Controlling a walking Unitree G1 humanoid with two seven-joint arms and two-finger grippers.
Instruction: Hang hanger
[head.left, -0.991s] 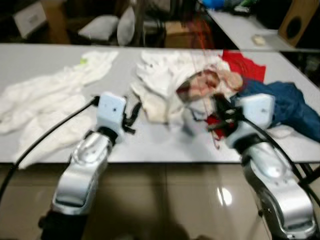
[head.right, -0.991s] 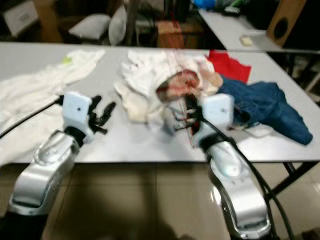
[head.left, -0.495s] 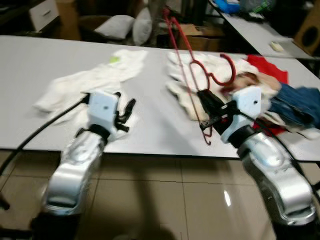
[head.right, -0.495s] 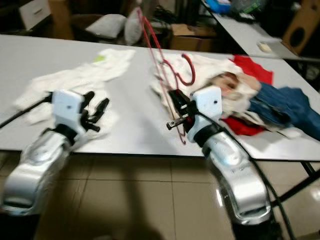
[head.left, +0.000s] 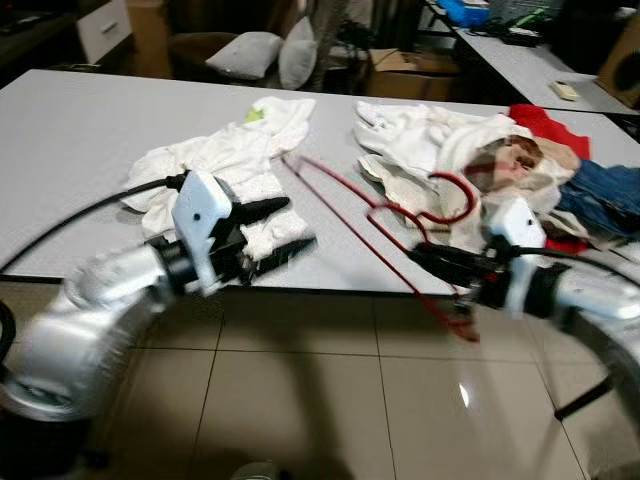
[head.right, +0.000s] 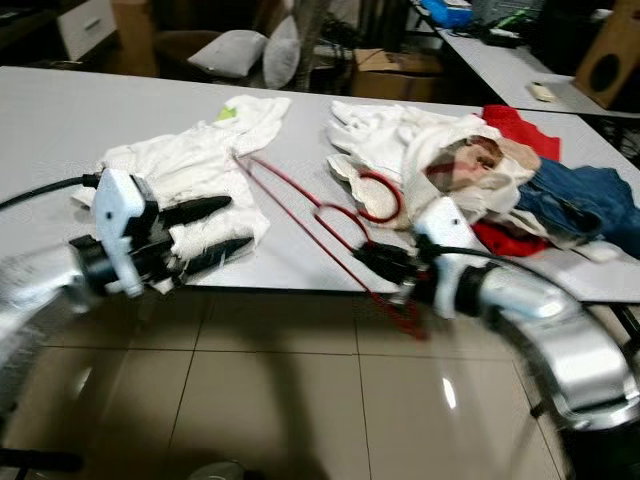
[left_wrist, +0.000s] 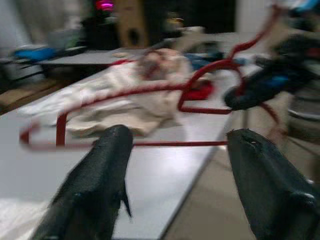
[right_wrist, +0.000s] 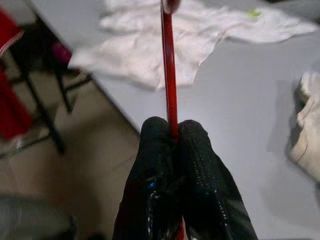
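A red wire hanger (head.left: 335, 205) lies slanted low over the grey table's front edge (head.left: 330, 292), its hook (head.left: 452, 200) curling toward the clothes pile. My right gripper (head.left: 432, 258) is shut on the hanger's bar near the table edge; in the right wrist view the two black fingers (right_wrist: 156, 150) pinch the red bar (right_wrist: 168, 75). My left gripper (head.left: 285, 227) is open just left of the hanger, pointing at it. In the left wrist view the hanger (left_wrist: 125, 91) spans the gap between its spread fingers (left_wrist: 100, 175).
White garments (head.left: 235, 150) lie on the table behind the left gripper. A pile of white, patterned, red and blue clothes (head.left: 500, 160) sits at the right. Tiled floor (head.left: 320, 390) lies in front; pillows (head.left: 250, 50) and another table (head.left: 520, 60) stand beyond.
The view has shifted. The hanger, upright half a second ago, has been tipped down flat over the table in my right gripper. My left gripper has swung right toward it.
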